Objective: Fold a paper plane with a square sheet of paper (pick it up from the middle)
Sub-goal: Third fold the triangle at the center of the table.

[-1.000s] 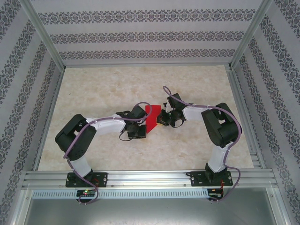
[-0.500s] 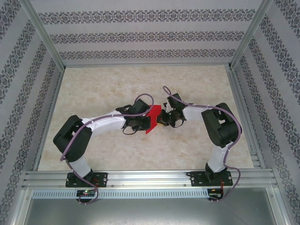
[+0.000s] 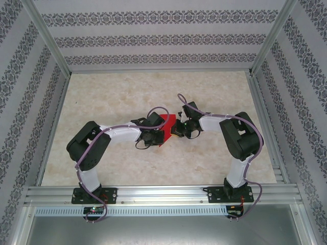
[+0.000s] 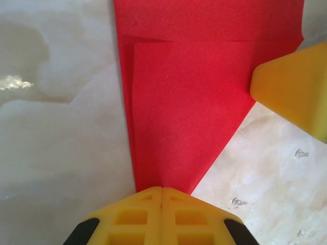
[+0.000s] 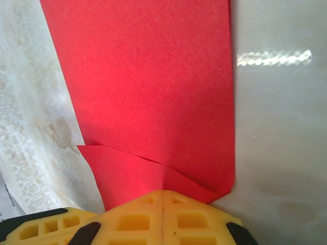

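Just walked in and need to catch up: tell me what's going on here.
A thin red sheet of paper is being folded at the pale marbled table. The left claw is shut on one corner, the right claw shut on the opposite side. The paper shows folded layers, no plane shape yet.

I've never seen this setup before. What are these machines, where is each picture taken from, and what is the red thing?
These are two robot arms bolted at the near edge of a table. The wide picture looks down from above and behind them. The other two come from a small camera on each wrist. Between the arms is a red paper, partly folded, with overlapping layers showing. The left tool, the yellow pincer at the bottom of its wrist picture, is shut on a pointed corner of the paper. The right tool is shut on the paper's other side.
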You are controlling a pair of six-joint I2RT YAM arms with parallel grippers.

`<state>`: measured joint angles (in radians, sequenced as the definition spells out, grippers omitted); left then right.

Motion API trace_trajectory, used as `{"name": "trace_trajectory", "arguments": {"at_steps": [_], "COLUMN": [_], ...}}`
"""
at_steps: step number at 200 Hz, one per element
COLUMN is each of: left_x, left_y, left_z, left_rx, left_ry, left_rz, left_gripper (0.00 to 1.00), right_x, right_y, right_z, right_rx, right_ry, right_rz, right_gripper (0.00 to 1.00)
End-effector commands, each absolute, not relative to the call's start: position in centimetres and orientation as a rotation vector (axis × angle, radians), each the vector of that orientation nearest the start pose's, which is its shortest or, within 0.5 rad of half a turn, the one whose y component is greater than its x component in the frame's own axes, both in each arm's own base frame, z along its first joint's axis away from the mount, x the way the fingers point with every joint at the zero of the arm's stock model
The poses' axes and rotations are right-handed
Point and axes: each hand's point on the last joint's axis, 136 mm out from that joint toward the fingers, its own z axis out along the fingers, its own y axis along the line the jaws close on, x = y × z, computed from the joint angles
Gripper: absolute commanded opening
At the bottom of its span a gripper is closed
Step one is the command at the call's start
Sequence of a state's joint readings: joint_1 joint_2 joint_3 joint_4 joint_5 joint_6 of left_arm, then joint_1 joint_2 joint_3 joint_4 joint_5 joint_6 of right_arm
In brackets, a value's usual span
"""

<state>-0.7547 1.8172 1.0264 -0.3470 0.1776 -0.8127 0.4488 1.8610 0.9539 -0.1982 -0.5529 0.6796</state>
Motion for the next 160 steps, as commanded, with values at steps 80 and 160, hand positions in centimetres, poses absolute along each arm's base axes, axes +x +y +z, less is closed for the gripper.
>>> {"name": "trace_trajectory", "arguments": {"at_steps": [80, 160], "left_x": [24.8, 24.8], "left_y": [-27.4, -27.4], "left_z": [-1.4, -1.0], "left_rx": [-0.113, -0.123], "left_ry": [2.981, 2.968], "left_rz": [-0.529, -0.544], "left_gripper": [0.0, 0.0], "right_x": [30.7, 29.2], "right_y": [27.6, 28.4], "right_z": [4.4, 1.2], "right_rx": [0.005, 0.03], "right_ry": [2.763, 2.862], "right_rz": [1.13, 1.083], "right_gripper": [0.0, 0.0]}}
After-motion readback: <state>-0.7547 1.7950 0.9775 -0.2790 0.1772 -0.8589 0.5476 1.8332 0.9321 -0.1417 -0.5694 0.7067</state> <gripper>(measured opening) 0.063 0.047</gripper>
